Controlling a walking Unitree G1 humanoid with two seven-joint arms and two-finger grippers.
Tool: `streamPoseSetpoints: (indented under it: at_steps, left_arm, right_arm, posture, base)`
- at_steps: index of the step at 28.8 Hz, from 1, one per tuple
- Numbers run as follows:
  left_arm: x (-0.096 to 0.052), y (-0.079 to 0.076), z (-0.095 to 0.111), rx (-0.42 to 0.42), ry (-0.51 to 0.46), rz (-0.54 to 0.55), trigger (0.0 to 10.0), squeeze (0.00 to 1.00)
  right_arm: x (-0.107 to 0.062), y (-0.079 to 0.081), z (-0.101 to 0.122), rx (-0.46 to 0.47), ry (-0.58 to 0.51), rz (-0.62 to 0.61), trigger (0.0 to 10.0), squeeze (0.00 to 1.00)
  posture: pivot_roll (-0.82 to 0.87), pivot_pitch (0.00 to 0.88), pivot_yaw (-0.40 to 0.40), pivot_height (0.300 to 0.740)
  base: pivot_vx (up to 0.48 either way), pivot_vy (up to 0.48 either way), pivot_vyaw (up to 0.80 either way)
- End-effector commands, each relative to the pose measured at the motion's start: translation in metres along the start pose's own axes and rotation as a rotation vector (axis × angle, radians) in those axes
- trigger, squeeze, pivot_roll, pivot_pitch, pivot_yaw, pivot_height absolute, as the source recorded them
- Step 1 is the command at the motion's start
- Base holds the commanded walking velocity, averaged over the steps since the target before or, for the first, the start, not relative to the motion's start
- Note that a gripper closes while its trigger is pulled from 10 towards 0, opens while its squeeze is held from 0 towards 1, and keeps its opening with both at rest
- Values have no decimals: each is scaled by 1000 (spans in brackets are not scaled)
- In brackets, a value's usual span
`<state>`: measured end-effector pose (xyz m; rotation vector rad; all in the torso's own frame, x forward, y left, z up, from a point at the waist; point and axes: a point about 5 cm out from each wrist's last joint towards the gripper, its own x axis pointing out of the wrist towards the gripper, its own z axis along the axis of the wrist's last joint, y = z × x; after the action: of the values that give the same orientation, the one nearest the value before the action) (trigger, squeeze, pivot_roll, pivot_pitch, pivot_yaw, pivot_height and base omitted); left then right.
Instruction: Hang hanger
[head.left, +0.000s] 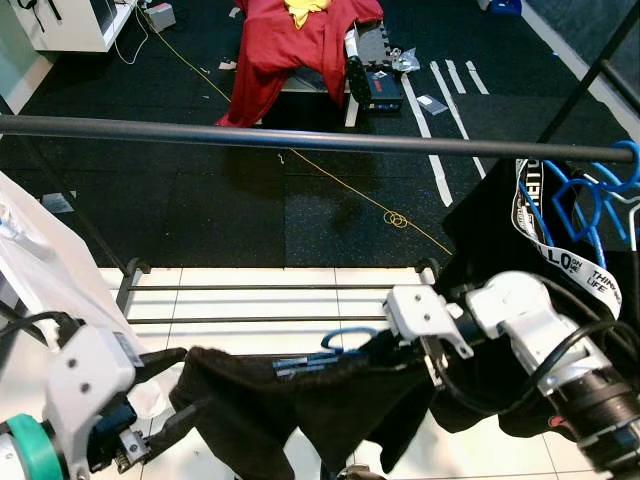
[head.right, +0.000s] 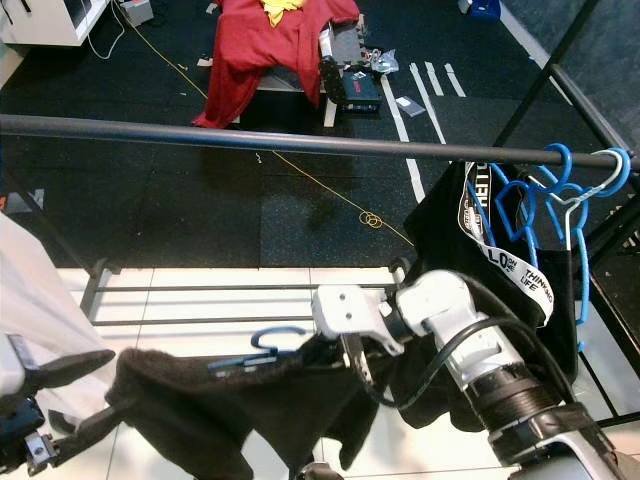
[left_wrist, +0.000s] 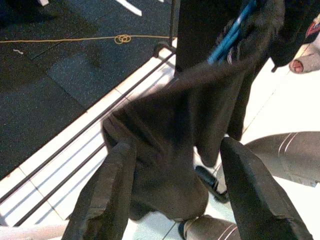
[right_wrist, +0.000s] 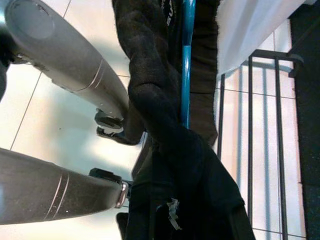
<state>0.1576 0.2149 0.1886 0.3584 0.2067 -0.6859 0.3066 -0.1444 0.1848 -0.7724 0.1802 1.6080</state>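
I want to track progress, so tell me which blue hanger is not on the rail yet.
The blue hanger draped with the dark garment, low between both grippers. The other blue hangers already hook the rail at its right end.

A dark rail (head.left: 300, 139) crossed the view, with blue hangers (head.right: 560, 195) and a black garment (head.right: 455, 235) hanging at its right end. The floor was black mat (head.left: 230, 215) beyond and white tile (head.left: 250, 300) nearer. A yellow cord (head.left: 330, 175) lay on the mat.

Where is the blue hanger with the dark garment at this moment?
The blue hanger hangs low between both grippers, under the rail, with the dark garment draped over it.
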Motion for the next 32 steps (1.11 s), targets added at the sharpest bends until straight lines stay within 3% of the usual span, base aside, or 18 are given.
streamPoseSetpoints:
  at_steps: [1,12,20,23,26,32]
  left_arm:
    - [1,-3,-4,-5,19,-11,10000,0]
    - [18,-8,7,-13,-70,-4,10000,0]
    - [26,-18,13,16,-115,-68,10000,0]
    - [26,-15,17,35,-122,-50,10000,0]
    - [13,-8,19,61,-104,-32,10000,0]
    - [12,-12,20,60,-100,-52,10000,0]
  right_arm:
    - [0,0,5,-8,-40,-2,0,0]
    - [10,-4,17,-40,-78,47,0,0]
    - [17,-5,18,-43,-79,88,0,0]
    - [17,-6,15,-31,-67,93,0,0]
    - [13,-6,5,8,-42,80,0,0]
    - [13,-5,2,19,-37,83,0,0]
  posture:
    - [39,183,17,740]
    - [41,183,6,740]
    - [41,185,0,740]
    - [35,183,1,740]
    - [35,184,-1,740]
    - [38,183,-4,740]
  base:
    - [0,0,0]
    - [0,0,0]
    - [0,0,0]
    - [0,0,0]
    - [0,0,0]
    - [0,0,0]
